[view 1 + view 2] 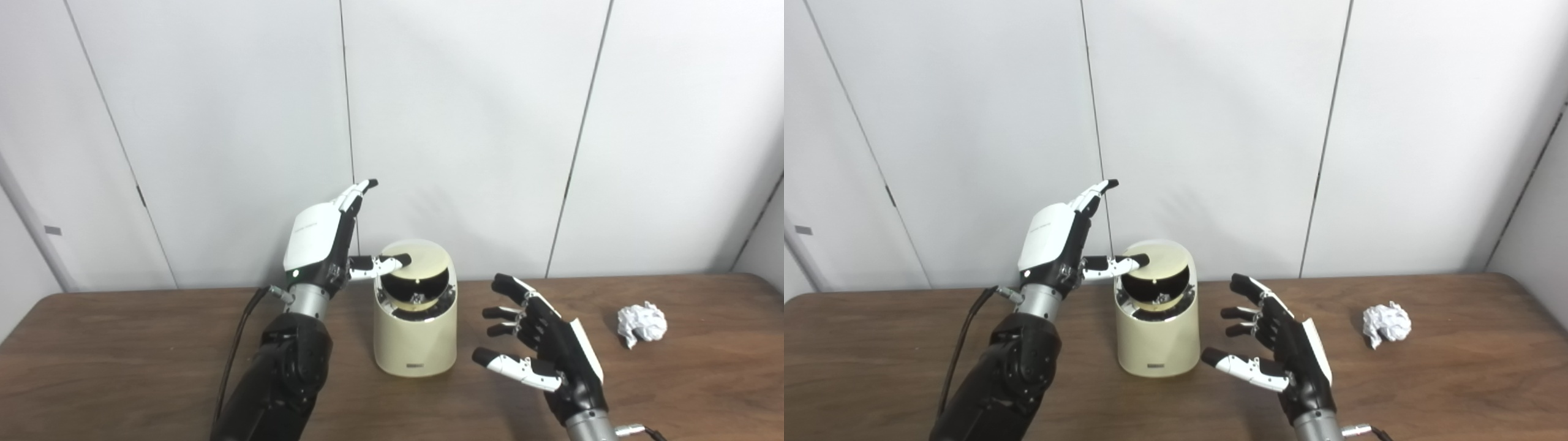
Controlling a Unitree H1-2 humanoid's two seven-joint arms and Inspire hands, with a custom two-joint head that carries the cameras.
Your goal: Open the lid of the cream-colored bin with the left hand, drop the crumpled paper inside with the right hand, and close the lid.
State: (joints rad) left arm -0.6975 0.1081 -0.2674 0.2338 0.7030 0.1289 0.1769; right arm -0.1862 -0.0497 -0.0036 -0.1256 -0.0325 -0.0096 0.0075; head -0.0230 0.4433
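Cream-colored bin (pixel 416 331) stood mid-table (pixel 122 343) in the left eye view, lid (pixel 422 260) tipped partly open under the left hand's (pixel 321 245) thumb, fingers raised, gripping nothing. Right eye view: right hand (pixel 1280 349) hovered spread and empty beside the bin; crumpled paper (pixel 1387 323) lay well right.

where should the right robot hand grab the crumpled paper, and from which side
Take the crumpled paper around its middle, coming from above: it is a small, roughly round wad lying free on the table, with nothing beside it. The right robot hand is open.
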